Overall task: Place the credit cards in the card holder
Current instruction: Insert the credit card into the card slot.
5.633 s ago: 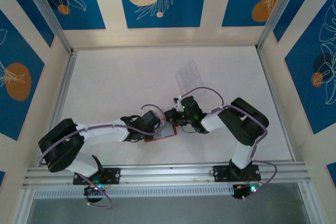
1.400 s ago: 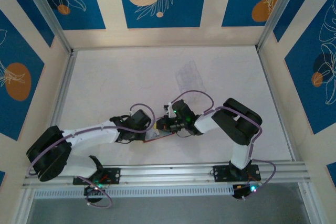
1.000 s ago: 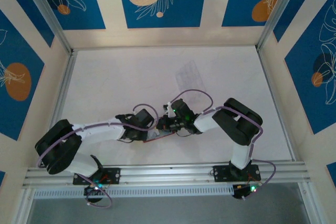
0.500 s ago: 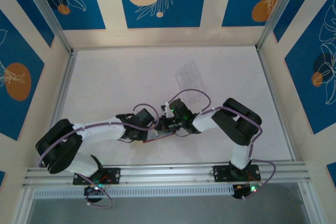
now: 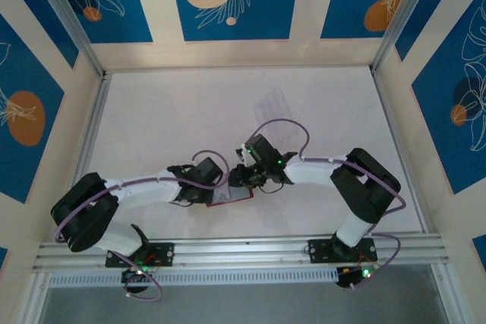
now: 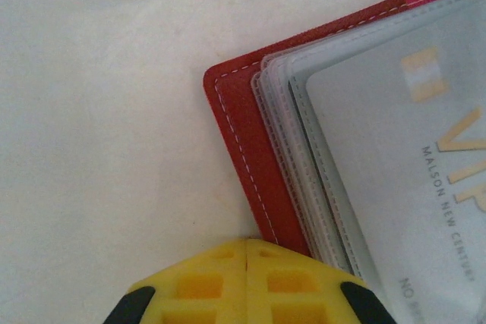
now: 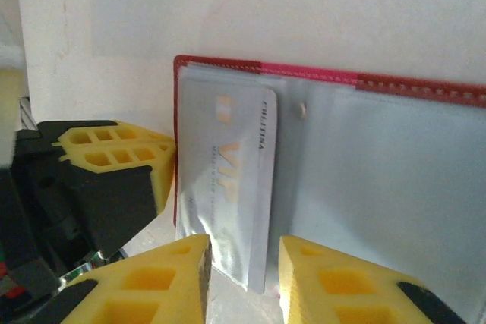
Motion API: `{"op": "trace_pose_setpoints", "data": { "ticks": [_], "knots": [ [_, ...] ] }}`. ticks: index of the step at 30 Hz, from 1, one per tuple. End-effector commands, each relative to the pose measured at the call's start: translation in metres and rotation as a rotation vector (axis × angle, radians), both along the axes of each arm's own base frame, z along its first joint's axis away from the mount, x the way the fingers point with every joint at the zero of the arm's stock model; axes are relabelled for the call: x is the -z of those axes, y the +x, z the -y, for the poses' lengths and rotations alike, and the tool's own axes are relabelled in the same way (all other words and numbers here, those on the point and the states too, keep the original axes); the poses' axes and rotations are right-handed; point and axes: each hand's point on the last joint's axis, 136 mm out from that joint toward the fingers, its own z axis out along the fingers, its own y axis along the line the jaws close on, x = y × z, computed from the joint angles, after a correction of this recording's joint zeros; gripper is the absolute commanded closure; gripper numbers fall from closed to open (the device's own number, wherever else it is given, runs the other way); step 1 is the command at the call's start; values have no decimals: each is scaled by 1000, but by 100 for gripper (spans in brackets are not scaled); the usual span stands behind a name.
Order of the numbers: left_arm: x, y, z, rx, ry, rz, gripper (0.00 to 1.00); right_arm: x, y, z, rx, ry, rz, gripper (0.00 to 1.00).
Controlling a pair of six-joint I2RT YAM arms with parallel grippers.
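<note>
Red card holder (image 7: pixel 364 187) open, silver "VIP" credit card (image 7: pixel 228 187) sleeved, left claw (image 6: pixel 247 252) closed, right claw (image 7: pixel 243 252) parted, seemingly empty

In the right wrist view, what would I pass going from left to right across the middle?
The left arm's yellow tool → the red border of the card holder → the pale VIP card → the small snap stud → the clear pocket on the holder's right half.
</note>
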Motion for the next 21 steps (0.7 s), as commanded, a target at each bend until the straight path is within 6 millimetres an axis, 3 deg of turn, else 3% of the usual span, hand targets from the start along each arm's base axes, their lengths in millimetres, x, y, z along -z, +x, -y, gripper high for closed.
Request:
{"op": "trace_pose_setpoints", "data": {
  "ticks": [1,2,14,21],
  "knots": [
    [18,2,8,-6,-49,-8,97,-1,1,7,-22,-106,20,94],
    [18,2,8,-7,-50,-7,98,2,3,8,-15,-139,22,100],
    [18,2,8,-4,-51,-4,96,31,1,-2,-54,-256,-1,100],
    [21,2,9,5,-44,-9,96,30,-7,-17,-97,-223,-7,100]
  ]
}}
